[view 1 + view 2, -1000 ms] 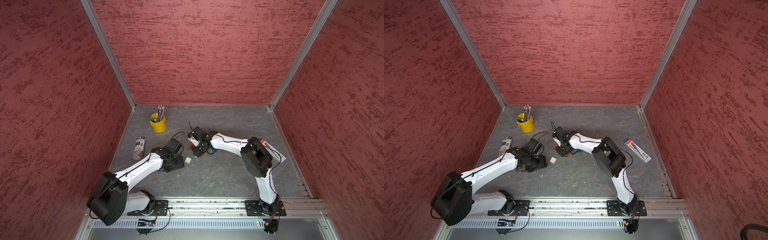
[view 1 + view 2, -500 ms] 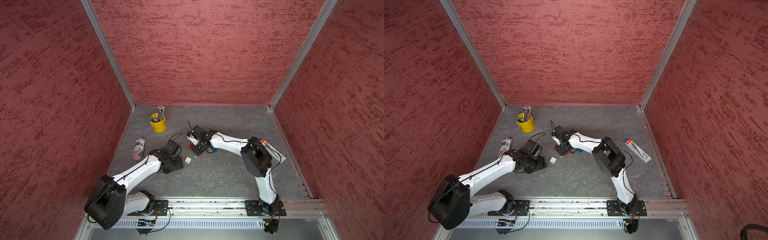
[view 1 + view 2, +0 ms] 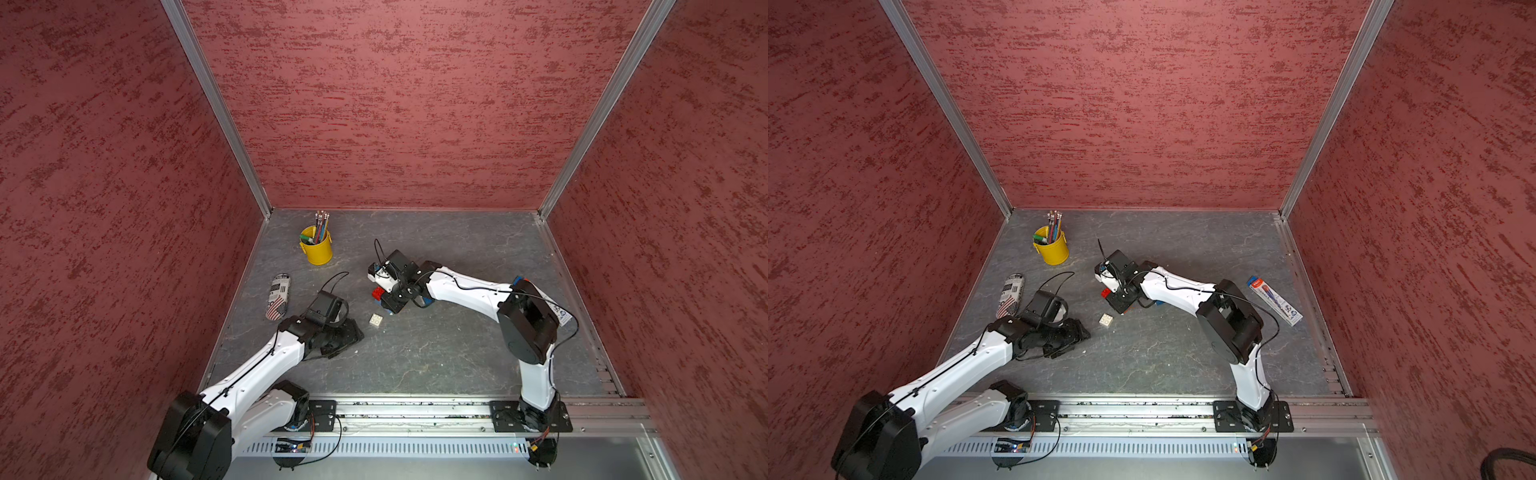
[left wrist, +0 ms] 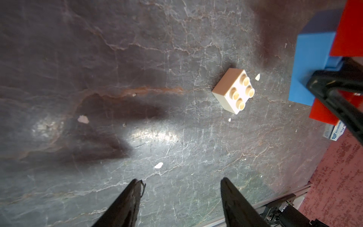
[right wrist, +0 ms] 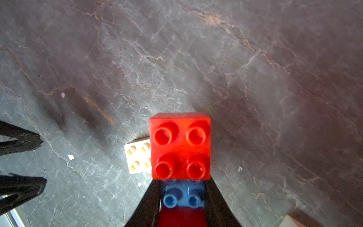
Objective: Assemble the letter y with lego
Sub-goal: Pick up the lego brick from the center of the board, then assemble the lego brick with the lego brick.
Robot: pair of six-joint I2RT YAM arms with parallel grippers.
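Top brick (image 5: 179, 145) was recorded red; lower brick (image 5: 183, 193), blue. Loose brick (image 4: 233, 90) was noted cream-white. Pencil cup (image 3: 318, 251) was seen yellow. Can (image 3: 277, 297) was printed with flag stripes at near end, black-white lines at far end. Tabletop (image 3: 436, 353) was noted dark grey, pale-veined. Walls (image 3: 395, 104) were mottled red. Box (image 3: 1275, 301) at right was coloured blue, white, red.

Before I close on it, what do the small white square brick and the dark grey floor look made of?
The small white square brick: hard moulded plastic, smooth, faint sheen, crisp edges, four round studs. The dark grey floor: slate or a stone-print sheet, mostly matte, pale veins, one soft glare patch; I cannot tell which.
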